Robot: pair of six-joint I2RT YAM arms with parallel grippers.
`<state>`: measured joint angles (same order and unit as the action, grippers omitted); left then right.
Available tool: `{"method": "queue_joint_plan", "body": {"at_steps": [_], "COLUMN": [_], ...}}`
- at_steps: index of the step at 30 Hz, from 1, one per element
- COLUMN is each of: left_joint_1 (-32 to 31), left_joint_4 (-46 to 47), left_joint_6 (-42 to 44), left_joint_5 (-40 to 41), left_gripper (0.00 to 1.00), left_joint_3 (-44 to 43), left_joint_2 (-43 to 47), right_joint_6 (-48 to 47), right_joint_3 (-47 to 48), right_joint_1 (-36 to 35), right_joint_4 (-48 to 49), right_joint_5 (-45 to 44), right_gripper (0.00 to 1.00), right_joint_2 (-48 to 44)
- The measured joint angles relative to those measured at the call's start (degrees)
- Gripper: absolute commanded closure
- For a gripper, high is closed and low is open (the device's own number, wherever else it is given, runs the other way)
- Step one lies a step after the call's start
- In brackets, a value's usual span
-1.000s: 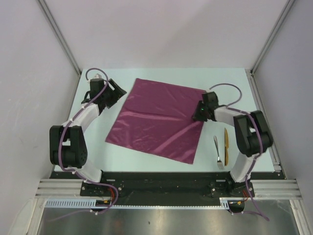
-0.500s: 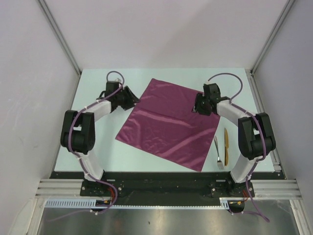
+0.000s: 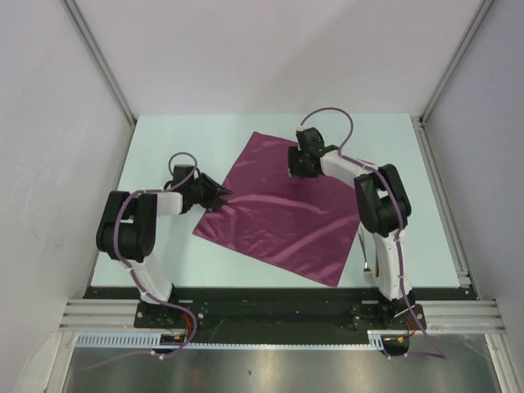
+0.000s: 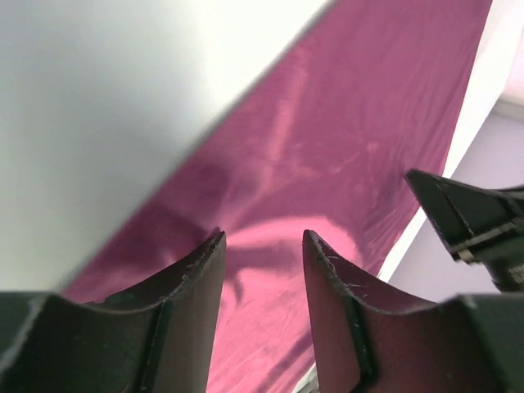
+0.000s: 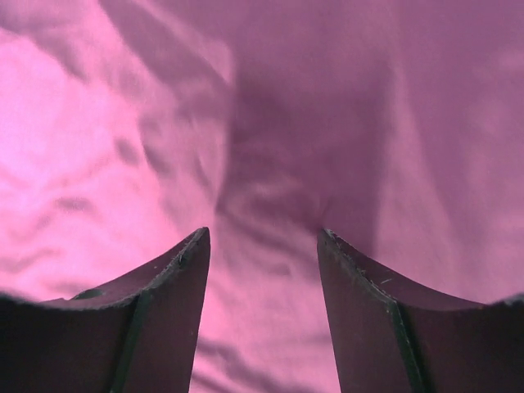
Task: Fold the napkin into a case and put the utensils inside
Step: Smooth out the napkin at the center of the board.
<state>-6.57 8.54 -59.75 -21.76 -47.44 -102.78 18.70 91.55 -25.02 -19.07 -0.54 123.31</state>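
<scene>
1. Plum-magenta square cloth napkin [image 3: 282, 209]: spread flat and unfolded, mid-table, turned like a diamond on the pale green tabletop [image 3: 155, 139]. Light creases run across the sheen.
2. Left gripper [image 3: 219, 196]: low at the napkin's left edge, a little up from its left corner. In the wrist view its black fingers [image 4: 192, 278] stand moderately apart. Cloth shows through the gap and nothing is clamped.
3. Right gripper [image 3: 299, 169]: over the napkin's far part, just inside the upper right edge. Its fingers [image 5: 176, 286] are likewise moderately parted, tips close above the fabric. Contact cannot be told; no fold is pinched.
4. Sliver of silver cutlery [image 3: 364, 264]: on the table just beside the right arm's lower link, off the napkin's right edge and mostly hidden.
</scene>
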Motion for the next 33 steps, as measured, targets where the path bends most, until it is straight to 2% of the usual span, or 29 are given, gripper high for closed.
{"method": "queue_joint_plan", "body": {"at_steps": [8,13,16,20,23,26,30,33], "left_joint_1": [6.45,7.54,5.92,1.84,-1.42,-4.17,-7.13,-8.33], "left_joint_4": [-1.42,-3.23,-4.11,-6.25,-6.93,-8.68,-15.61,-22.88], "left_joint_6": [-1.79,2.10,5.46,9.33,11.37,12.50,13.60,13.57], "left_joint_5": [5.79,7.96,8.24,8.11,8.17,8.26,11.54,15.65], "left_gripper": [0.46,0.37,0.35,0.35,0.36,0.36,0.34,0.34], "left_joint_3": [9.42,8.24,5.46,-0.81,-4.96,-6.51,-6.12,-3.23], "left_joint_2": [10.12,11.52,11.61,11.47,11.39,11.41,12.92,18.78], "right_joint_6": [-2.05,-1.60,-0.94,-0.74,-1.14,-2.16,-2.16,-0.90], "right_joint_3": [22.40,40.74,46.99,47.17,47.17,44.63,29.20,10.64], "right_joint_1": [-3.87,-6.21,-6.75,-6.73,-6.62,-6.54,-6.25,-6.38], "right_joint_4": [-2.89,-5.51,-5.51,-4.96,-5.95,-10.91,-19.02,-20.11], "right_joint_5": [0.37,4.15,6.16,7.78,7.19,4.42,-0.79,-4.42], "right_gripper": [0.40,0.40,0.39,0.37,0.28,0.22,0.15,0.07], "right_joint_2": [15.21,26.27,30.08,30.27,29.88,26.36,10.62,-9.57]}}
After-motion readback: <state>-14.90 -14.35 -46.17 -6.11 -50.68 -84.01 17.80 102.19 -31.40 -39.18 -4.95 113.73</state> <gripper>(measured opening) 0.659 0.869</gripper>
